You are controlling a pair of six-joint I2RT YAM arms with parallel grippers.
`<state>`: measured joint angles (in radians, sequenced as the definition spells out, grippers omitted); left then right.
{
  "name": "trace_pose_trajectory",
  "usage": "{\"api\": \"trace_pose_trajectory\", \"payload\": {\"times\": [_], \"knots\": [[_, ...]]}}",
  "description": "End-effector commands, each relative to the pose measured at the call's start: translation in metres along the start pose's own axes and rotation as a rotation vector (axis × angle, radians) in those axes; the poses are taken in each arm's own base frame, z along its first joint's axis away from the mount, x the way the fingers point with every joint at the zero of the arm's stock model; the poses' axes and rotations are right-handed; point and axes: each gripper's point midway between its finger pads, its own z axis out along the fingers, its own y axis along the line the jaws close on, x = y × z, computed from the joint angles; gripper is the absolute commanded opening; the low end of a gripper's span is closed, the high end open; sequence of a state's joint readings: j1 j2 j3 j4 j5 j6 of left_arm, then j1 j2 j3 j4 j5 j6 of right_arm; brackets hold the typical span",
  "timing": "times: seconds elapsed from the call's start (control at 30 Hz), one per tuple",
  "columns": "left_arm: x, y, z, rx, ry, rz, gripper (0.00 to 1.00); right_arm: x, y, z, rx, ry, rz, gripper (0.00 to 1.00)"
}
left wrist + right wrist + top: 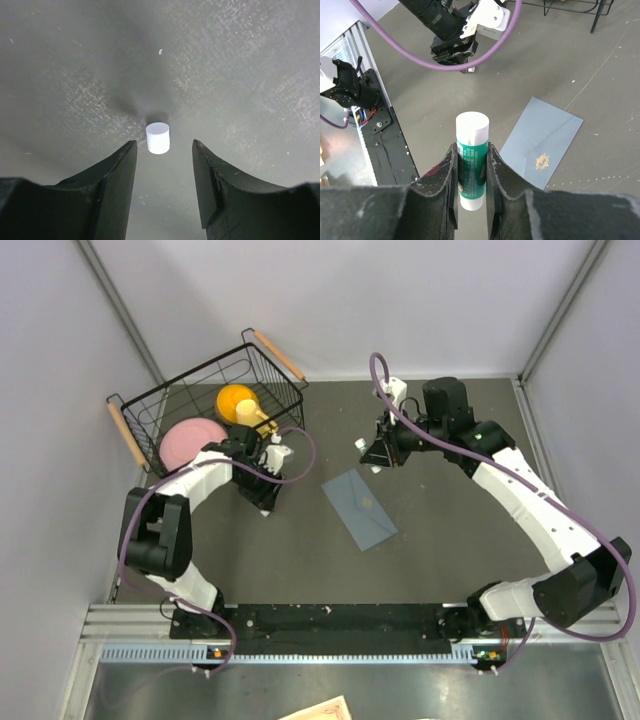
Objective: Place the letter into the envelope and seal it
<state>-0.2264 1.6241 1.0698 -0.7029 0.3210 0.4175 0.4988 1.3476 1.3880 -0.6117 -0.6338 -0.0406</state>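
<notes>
As it lay flat on the table (430, 560), the envelope (360, 508) looked light, thin and floppy, so we judged an edge or the flap the best hold. Our right gripper (471, 147) was clenched on the glue stick (472, 131); our left gripper (164, 143) hung released by a white cap (158, 138), gripping nothing

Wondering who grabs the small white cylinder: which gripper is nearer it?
Left. The left gripper hangs right at the white cylinder, jaws open; the right gripper, clamping a glue stick, is across the table.
</notes>
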Motion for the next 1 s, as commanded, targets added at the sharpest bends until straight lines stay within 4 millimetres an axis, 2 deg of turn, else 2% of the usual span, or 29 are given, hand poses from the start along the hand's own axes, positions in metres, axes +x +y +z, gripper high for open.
{"api": "trace_pose_trajectory", "payload": {"times": [0.0, 0.17, 0.5, 0.6, 0.7, 0.77, 0.83, 0.9, 0.93, 0.97], "knots": [[-0.003, 0.004, 0.011, -0.057, 0.014, -0.014, 0.53, -0.012, 0.001, -0.006, -0.006, -0.046, -0.021, 0.0], [0.007, 0.008, 0.023, -0.114, 0.066, -0.03, 0.53, -0.012, 0.001, -0.005, -0.011, -0.045, -0.02, 0.0], [0.019, 0.009, 0.034, -0.155, 0.116, -0.016, 0.49, -0.012, 0.002, -0.004, -0.025, -0.045, -0.018, 0.0], [0.02, 0.007, 0.036, -0.15, 0.121, -0.025, 0.45, -0.012, 0.002, -0.004, -0.026, -0.042, -0.016, 0.0], [0.019, 0.005, 0.035, -0.142, 0.114, -0.037, 0.35, -0.014, 0.002, -0.004, -0.026, -0.046, -0.018, 0.0], [0.016, 0.0, 0.032, -0.129, 0.113, -0.058, 0.29, -0.013, 0.002, -0.004, -0.026, -0.043, -0.016, 0.0], [0.007, -0.01, 0.022, -0.092, 0.109, -0.101, 0.27, -0.015, 0.002, -0.005, -0.025, -0.047, -0.014, 0.0], [-0.001, -0.026, 0.013, -0.034, 0.099, -0.189, 0.25, -0.016, 0.003, -0.005, -0.03, -0.05, -0.004, 0.0], [-0.014, -0.031, 0.006, -0.012, 0.073, -0.22, 0.24, -0.017, 0.002, -0.005, -0.032, -0.05, 0.001, 0.0], [-0.016, -0.05, -0.001, 0.068, 0.083, -0.301, 0.22, -0.016, 0.001, -0.004, -0.034, -0.048, 0.01, 0.0]]}}
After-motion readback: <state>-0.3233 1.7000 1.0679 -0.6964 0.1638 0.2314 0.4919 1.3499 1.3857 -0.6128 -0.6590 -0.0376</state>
